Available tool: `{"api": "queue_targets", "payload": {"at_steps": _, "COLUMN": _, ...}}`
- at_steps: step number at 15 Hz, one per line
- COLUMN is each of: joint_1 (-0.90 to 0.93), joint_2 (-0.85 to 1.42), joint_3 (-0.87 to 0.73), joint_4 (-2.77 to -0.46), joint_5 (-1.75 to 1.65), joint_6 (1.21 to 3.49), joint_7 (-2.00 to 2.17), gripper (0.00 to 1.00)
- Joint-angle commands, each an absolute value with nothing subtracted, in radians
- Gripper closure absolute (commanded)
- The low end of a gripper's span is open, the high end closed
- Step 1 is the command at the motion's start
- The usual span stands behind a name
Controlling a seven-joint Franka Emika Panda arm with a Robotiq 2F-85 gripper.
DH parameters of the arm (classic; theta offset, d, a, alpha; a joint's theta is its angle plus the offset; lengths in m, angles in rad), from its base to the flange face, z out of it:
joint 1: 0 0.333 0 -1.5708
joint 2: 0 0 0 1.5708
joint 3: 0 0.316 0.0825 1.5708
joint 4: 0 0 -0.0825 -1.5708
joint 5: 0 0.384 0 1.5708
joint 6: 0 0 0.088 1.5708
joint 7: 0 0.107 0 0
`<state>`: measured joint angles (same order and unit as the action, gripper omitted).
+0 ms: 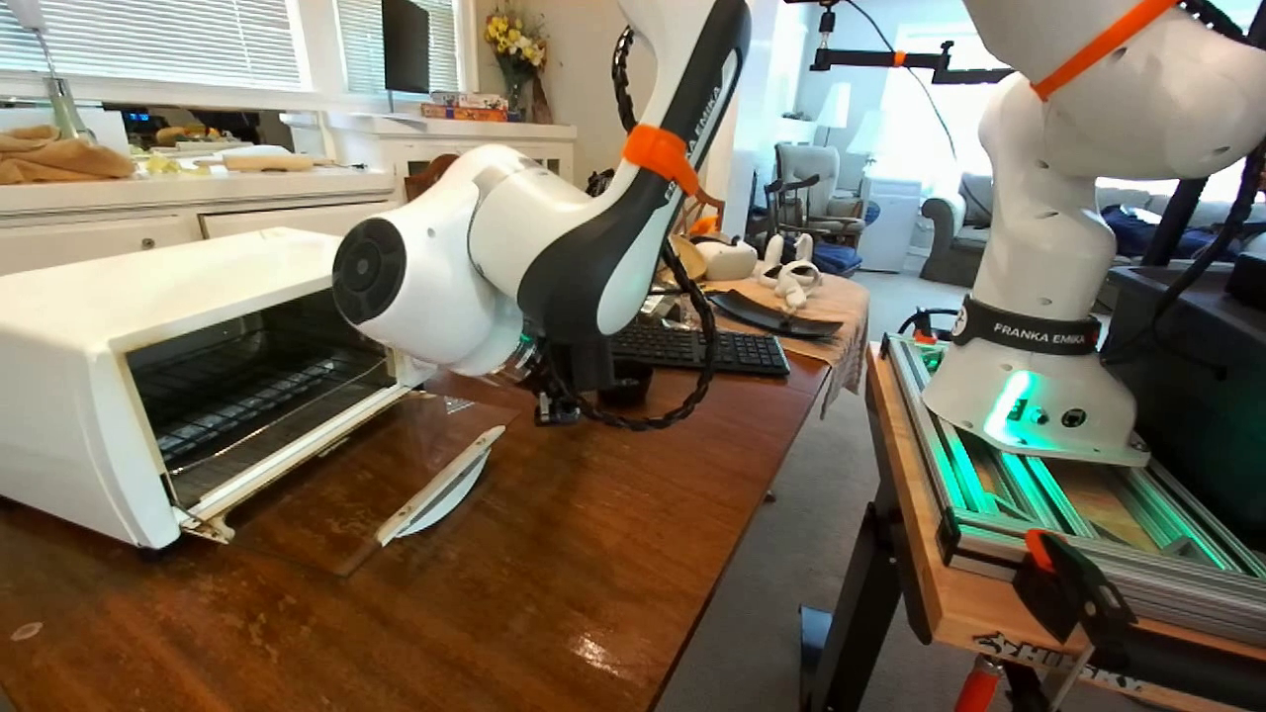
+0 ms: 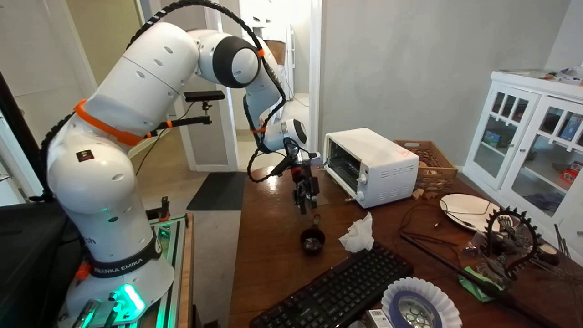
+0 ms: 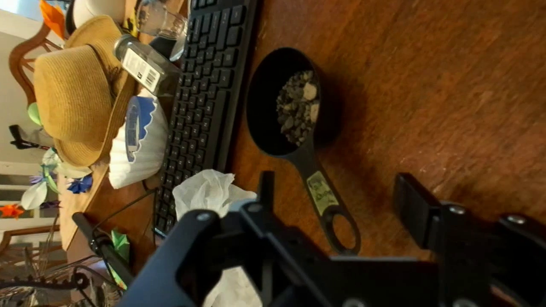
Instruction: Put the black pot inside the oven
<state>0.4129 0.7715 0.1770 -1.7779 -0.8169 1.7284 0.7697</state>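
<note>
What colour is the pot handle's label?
The label is yellowish green, clearest in the wrist view.

The white, boxy oven (image 2: pixel 371 152) is dark inside, with a slotted pattern on its side. The black, round, long-handled pot (image 3: pixel 262 106) carries a yellow-green, rectangular label (image 3: pixel 320 192) with dark markings; the pebble-like gravel (image 3: pixel 296 111) inside is mottled grey and tan. The black, two-fingered gripper (image 3: pixel 335 187) has silver-grey screw heads (image 3: pixel 457 209). The white, rounded robot arm (image 2: pixel 150 82) bears broad orange bands (image 1: pixel 661 156) and black panels (image 1: pixel 579 252). The brown, flat-topped wooden table (image 1: pixel 554 574) shows darker, mottled grain. The black, rectangular keyboard (image 3: pixel 204 85) has pale key legends. The white, fluted paper filter (image 3: pixel 145 162) contrasts with the flat, circular blue ring (image 2: pixel 412 296)
</note>
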Motion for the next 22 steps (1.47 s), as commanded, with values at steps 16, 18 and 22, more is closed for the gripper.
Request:
{"api": "queue_targets", "payload": {"at_steps": 16, "joint_1": 0.409, "joint_2": 0.702, "joint_3": 0.123, "joint_4": -1.83, "joint_5": -0.751, "joint_6": 1.809, "joint_7": 0.799, "gripper": 0.0}}
{"api": "queue_targets", "payload": {"at_steps": 18, "joint_1": 0.434, "joint_2": 0.731, "joint_3": 0.114, "joint_4": -1.799, "joint_5": -0.754, "joint_6": 1.752, "joint_7": 0.836, "gripper": 0.0}}
{"api": "queue_targets", "payload": {"at_steps": 22, "joint_1": 0.475, "joint_2": 0.813, "joint_3": 0.113, "joint_4": -1.714, "joint_5": -0.759, "joint_6": 1.653, "joint_7": 0.869, "gripper": 0.0}}
